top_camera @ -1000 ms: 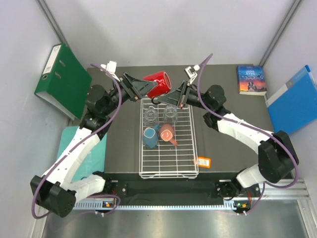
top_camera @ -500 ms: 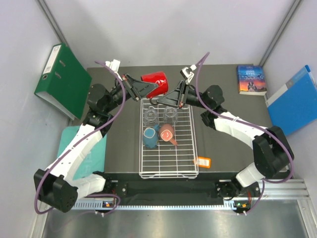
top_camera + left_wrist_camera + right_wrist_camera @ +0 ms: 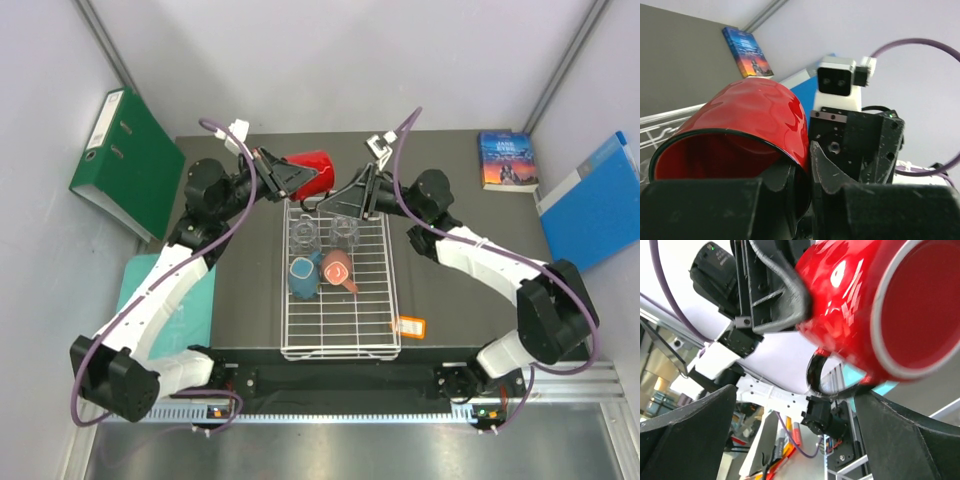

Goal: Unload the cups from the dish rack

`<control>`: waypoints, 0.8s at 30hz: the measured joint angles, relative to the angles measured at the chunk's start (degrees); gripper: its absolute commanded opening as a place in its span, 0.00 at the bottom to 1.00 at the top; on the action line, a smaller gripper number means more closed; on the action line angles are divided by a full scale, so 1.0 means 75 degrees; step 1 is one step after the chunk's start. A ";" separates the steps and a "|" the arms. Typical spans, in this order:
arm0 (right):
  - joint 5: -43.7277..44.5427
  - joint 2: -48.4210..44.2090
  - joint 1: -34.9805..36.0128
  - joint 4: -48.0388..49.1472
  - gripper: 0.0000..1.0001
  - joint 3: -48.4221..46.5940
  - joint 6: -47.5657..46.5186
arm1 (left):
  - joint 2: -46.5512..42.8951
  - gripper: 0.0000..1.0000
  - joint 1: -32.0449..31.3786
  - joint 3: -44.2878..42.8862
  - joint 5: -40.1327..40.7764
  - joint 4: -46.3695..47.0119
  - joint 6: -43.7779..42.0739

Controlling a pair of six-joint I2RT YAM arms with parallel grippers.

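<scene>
The red mug (image 3: 308, 168) hangs in the air above the far end of the white wire dish rack (image 3: 372, 300). My left gripper (image 3: 300, 181) is shut on its rim; in the left wrist view one finger sits inside the red mug (image 3: 755, 120) and one outside, at the left gripper (image 3: 807, 161). My right gripper (image 3: 341, 196) stands open just right of the mug. In the right wrist view its fingers (image 3: 687, 435) spread wide below the red mug (image 3: 865, 305), the black handle (image 3: 816, 374) between them. Two glass tumblers (image 3: 303, 236) (image 3: 344, 230), a light-blue mug (image 3: 303, 277) and a salmon-pink mug (image 3: 338, 268) stay in the rack.
A green binder (image 3: 125, 160) leans at the back left. A book (image 3: 507, 160) and a blue folder (image 3: 595, 200) lie at the back right. An orange tag (image 3: 411, 326) hangs on the rack's near right corner. A teal mat (image 3: 135, 285) lies under the left arm.
The left gripper closed on the red mug's rim, then the right gripper opened and let go of it. The mug has shifted slightly left.
</scene>
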State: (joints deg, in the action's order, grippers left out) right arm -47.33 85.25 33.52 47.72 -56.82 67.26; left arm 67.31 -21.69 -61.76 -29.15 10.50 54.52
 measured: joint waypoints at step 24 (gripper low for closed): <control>0.5307 -0.0930 -0.0294 -0.9722 1.00 -0.2984 -0.4867 | 0.6062 0.00 0.1475 -0.7845 0.5418 -0.7962 -0.3142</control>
State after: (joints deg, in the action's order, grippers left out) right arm -7.53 78.28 31.31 -25.19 -79.20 30.76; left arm 112.77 -10.63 -120.60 11.49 -49.21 30.96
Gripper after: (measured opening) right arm 0.995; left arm 0.157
